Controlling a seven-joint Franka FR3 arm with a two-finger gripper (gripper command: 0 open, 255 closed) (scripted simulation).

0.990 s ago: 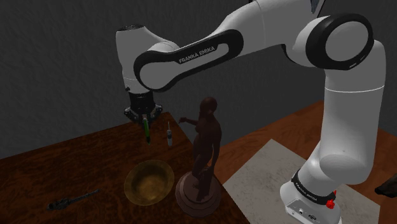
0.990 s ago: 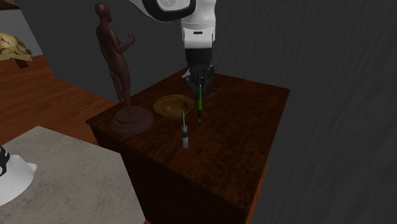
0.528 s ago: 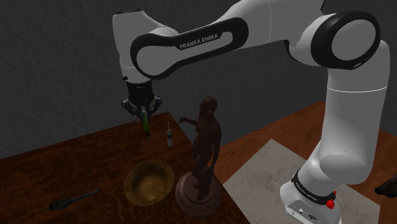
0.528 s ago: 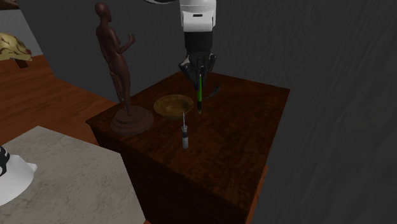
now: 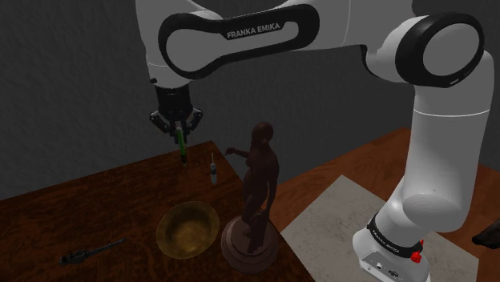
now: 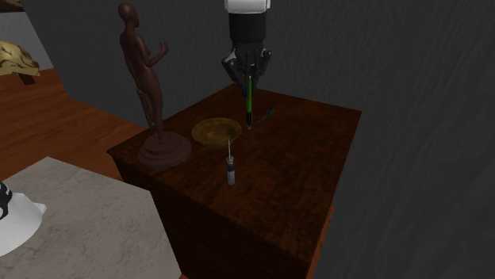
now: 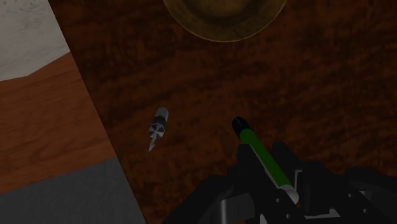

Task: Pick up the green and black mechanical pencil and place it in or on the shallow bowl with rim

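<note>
1. Green and black mechanical pencil [image 6: 249, 99] hangs in the air above the worktop [image 6: 301, 174], nearly upright with its dark tip down. Its upper end is clamped between the fingers of the black tool [image 6: 248, 73].
2. The shallow bowl [image 5: 187, 231], golden-brown with a rim, sits empty on the worktop just beside the base of a dark figurine [image 5: 256, 192] that stands near a corner. In the wrist view the pencil's tip points at bare wood, with the bowl apart from it.
3. The pencil looks light, stiff and slim, with a smooth barrel that is likely slippery. Held near one end, its hanging length could pivot in the pinch during a quick swing. A hold across the barrel nearer its middle would be steadier, though this grip seems adequate for a slow carry.
4. The step in hand appears to be the carry to the bowl. The release should be low, since a long pencil may bridge the rim or roll out of so shallow a dish.
5. A small grey syringe-like object [image 6: 231, 166] stands upright near the bowl, and the tall figurine crowds the bowl's other side. Both call for care on the way down.
</note>
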